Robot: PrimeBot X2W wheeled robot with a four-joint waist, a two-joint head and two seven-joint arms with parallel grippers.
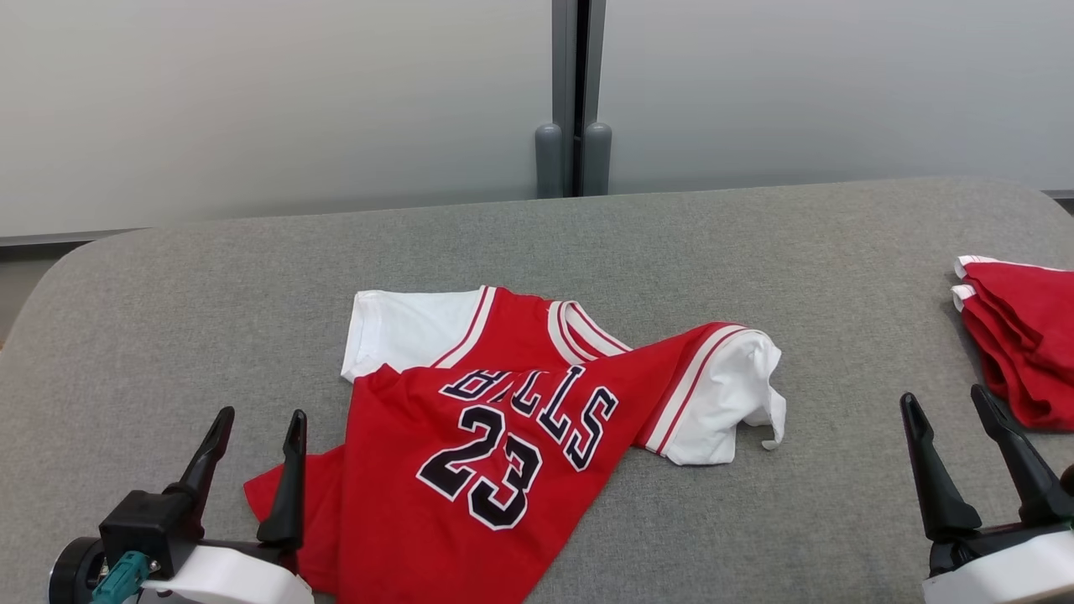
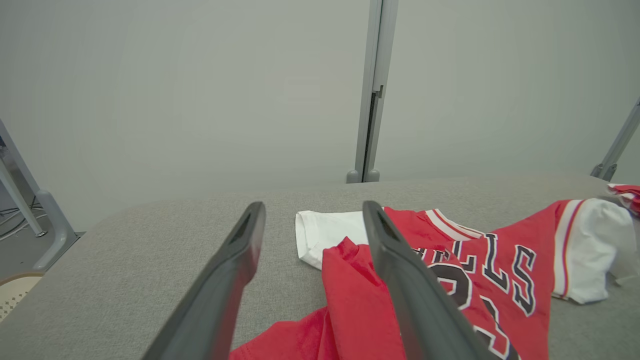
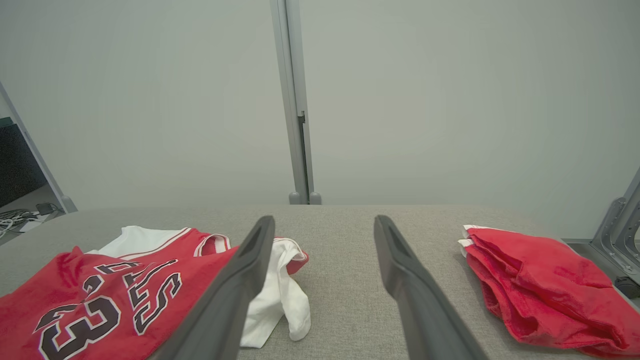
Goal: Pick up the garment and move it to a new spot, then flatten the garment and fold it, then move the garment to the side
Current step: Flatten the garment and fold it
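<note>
Two grippers are seen low at the near edge of a grey pad (image 1: 755, 252), and nothing is held by either. The left gripper (image 1: 262, 413) is set at the lower left with its jaws spread wide and its fingers pointed away across the pad. The right gripper (image 1: 944, 393) is set at the lower right, likewise spread wide and empty.

Between them, near the middle of the pad, a red jersey (image 1: 503, 419) is laid front up, with its collar turned away from the robot and its hem run off the bottom of the head view. White sleeves are sewn to it: the one toward the robot's left is spread flat, the other is bunched and curled. The body is skewed and rumpled, and part of the black lettering above the number 23 is hidden by a fold. Its near left corner is found just beside the left gripper; contact cannot be told.

A pile (image 1: 1019, 335) of folded red cloth with white edging is placed at the pad's right edge, just beyond the right gripper and well apart from the jersey. A grey post (image 1: 575, 101) is stood behind the pad.
</note>
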